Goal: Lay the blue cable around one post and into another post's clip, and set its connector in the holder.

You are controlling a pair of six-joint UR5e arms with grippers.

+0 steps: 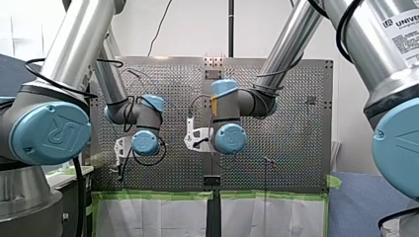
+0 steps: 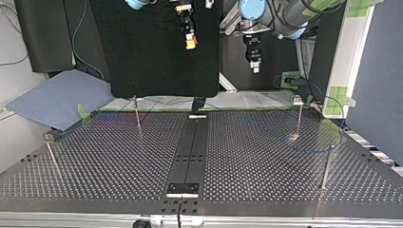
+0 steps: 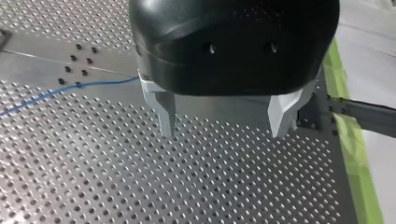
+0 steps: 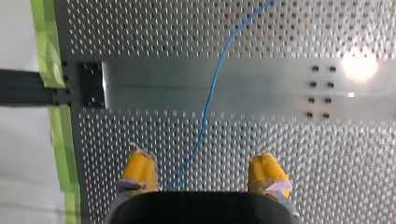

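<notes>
The thin blue cable (image 4: 212,98) lies on the perforated table and passes between the yellow pads of my right gripper (image 4: 203,175), which hangs open above it without touching. In the top view the cable (image 2: 266,128) crosses the table's right half toward a thin post (image 2: 298,116). My left gripper (image 3: 224,126), black with metal fingers, is open and holds nothing; the cable (image 3: 60,91) runs off beside one finger. Both grippers (image 2: 190,43) (image 2: 255,64) hover high above the table near its far edge. I cannot make out the connector.
More thin posts stand on the table at the top view's right (image 2: 327,166), centre left (image 2: 136,111) and far left (image 2: 50,152). A small block (image 2: 182,189) sits on the dark centre strip at the near edge. Green tape (image 4: 56,116) lines the far edge.
</notes>
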